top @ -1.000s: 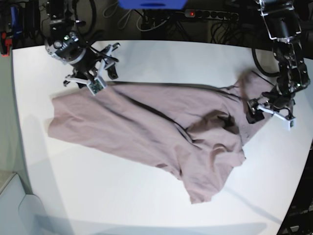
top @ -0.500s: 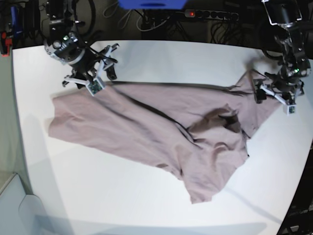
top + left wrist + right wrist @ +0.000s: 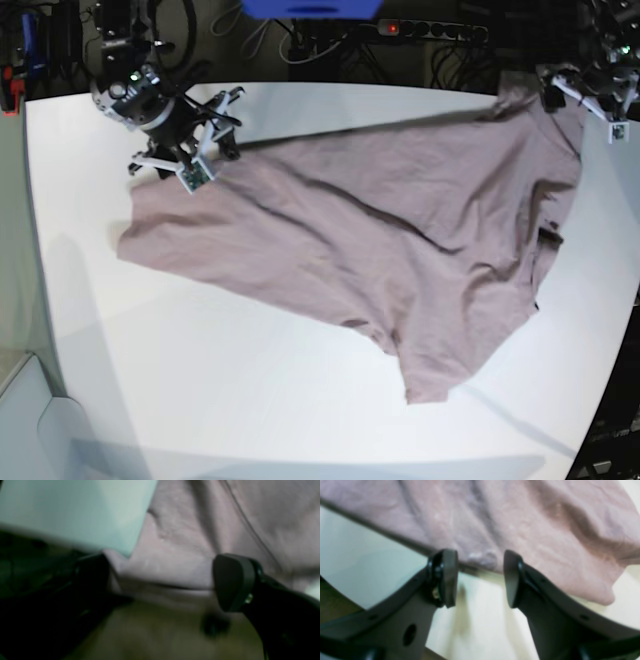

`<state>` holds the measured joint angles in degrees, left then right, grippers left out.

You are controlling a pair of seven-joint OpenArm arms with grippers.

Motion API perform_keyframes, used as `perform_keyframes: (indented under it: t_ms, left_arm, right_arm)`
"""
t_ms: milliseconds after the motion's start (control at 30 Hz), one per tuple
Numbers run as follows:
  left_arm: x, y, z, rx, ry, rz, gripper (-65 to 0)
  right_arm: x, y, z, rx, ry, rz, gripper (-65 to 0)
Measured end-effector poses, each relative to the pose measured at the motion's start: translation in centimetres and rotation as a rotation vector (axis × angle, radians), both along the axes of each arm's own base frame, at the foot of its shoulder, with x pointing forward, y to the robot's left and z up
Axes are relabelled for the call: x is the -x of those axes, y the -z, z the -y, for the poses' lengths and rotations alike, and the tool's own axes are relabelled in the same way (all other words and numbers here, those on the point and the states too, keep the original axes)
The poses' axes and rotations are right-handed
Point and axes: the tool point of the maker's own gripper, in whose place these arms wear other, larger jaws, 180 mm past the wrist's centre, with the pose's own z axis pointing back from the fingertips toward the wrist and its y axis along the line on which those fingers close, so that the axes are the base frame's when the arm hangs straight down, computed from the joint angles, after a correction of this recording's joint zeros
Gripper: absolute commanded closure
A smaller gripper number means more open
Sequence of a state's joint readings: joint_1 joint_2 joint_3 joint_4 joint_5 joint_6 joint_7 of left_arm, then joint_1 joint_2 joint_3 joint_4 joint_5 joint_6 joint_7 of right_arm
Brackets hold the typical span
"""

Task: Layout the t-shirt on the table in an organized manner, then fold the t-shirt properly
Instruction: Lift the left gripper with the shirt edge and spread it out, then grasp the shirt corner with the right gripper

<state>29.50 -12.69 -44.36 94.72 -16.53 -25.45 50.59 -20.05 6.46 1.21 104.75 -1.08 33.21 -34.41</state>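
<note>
The mauve t-shirt (image 3: 380, 220) lies spread across the white table (image 3: 250, 390), its far edge drawn straight between the two arms. My left gripper (image 3: 580, 88) is at the table's far right corner, where the shirt's raised end reaches it. In the left wrist view the left gripper (image 3: 162, 582) stands wide open. The t-shirt (image 3: 190, 530) hem runs between its fingers and cloth lies against the left finger (image 3: 92, 575). My right gripper (image 3: 222, 140) sits at the shirt's far left corner. Up close the right gripper (image 3: 481, 577) is open, with a small bump of the t-shirt (image 3: 520, 517) edge between the tips.
A power strip (image 3: 430, 30) and cables lie behind the table's far edge, beside a blue object (image 3: 310, 8). The table's curved edge runs close along the right side (image 3: 625, 300), with dark floor beyond it. Bare tabletop (image 3: 357, 555) shows to the left of the right gripper.
My left gripper has travelled toward the far right corner, and the shirt's right end went with it. The bunched folds in the middle have opened out. The right arm has stayed put.
</note>
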Motion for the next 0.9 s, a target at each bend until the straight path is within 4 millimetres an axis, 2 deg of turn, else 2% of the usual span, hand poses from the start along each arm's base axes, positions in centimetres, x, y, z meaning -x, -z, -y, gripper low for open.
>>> perform_keyframes:
  t_ms: [67,167,233,400,533,700,900]
  left_arm:
    - [0.6,-1.4,-0.6,-0.018,-0.022,0.003,-65.0]
    - [-1.7,-4.3,-1.6,-0.066,-0.011,0.103,-65.0]
    - [-3.0,-5.0,-1.4,-0.060,-0.002,0.149,-65.0]
    - [-2.6,-3.8,-1.3,-0.037,-0.008,0.120,-65.0]
    - [-4.4,-3.4,-1.2,0.002,-0.029,0.169,-65.0]
    - [-4.1,-2.2,-1.6,0.020,-0.049,0.130,-65.0]
    - [-5.9,-2.0,-1.5,0.054,-0.065,0.173,-65.0]
  right_arm:
    - [0.0,0.0,0.0,0.001,-0.001,0.000,-30.2]
    - [0.0,0.0,0.1,0.002,0.000,-0.001,-30.2]
    - [0.1,0.0,0.1,0.002,0.003,0.000,-30.2]
    - [1.1,0.6,2.1,0.024,0.056,-0.027,-30.6]
    - [0.6,0.2,3.4,0.021,0.102,-0.008,-31.6]
    - [0.7,0.1,6.6,0.031,0.243,-0.007,-36.5]
    - [0.1,0.3,8.2,-0.024,0.391,0.002,-38.9]
